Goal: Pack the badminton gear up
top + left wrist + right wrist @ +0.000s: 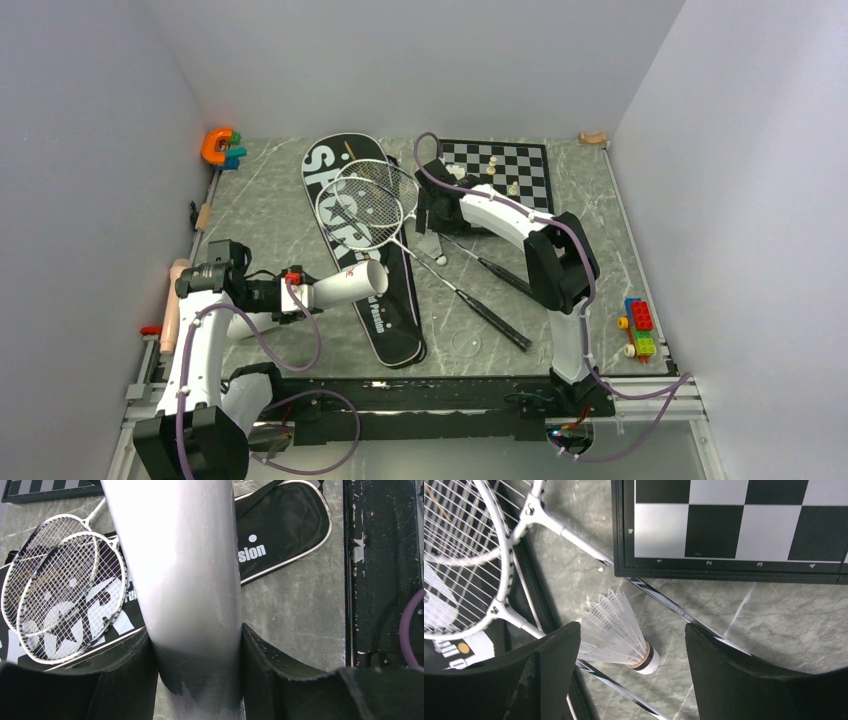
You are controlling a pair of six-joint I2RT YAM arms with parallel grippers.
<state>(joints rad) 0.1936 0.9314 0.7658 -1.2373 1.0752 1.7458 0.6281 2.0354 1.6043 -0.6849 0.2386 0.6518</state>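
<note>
The right claw [631, 647] hangs open over a shuttlecock [616, 635], one finger on either side of it and neither touching. The shuttlecock lies on its side on the bench [270, 200], just off the near edge of the chessboard [734, 520] toward the middle of the bench, between the two racket shafts. In the wrist view its cork base points down and to the right, and its feathers fan up and to the left.

The left claw [195, 640] is clamped around the closed end of the tube [350, 285] and holds it off the bench near the left edge. The tube's long axis runs almost level across the bench, with its open mouth facing right, above the bag [395, 320].

The step in hand looks like picking up the shuttlecock to load it into the tube. The next move probably calls for a short descent and a gentle close low on the feathers near the cork. The claw would then carry it to the tube mouth, cork leading.

The rackets [365, 205] lie with their heads overlapping on the bag and their handles aimed at the near right corner.
</note>
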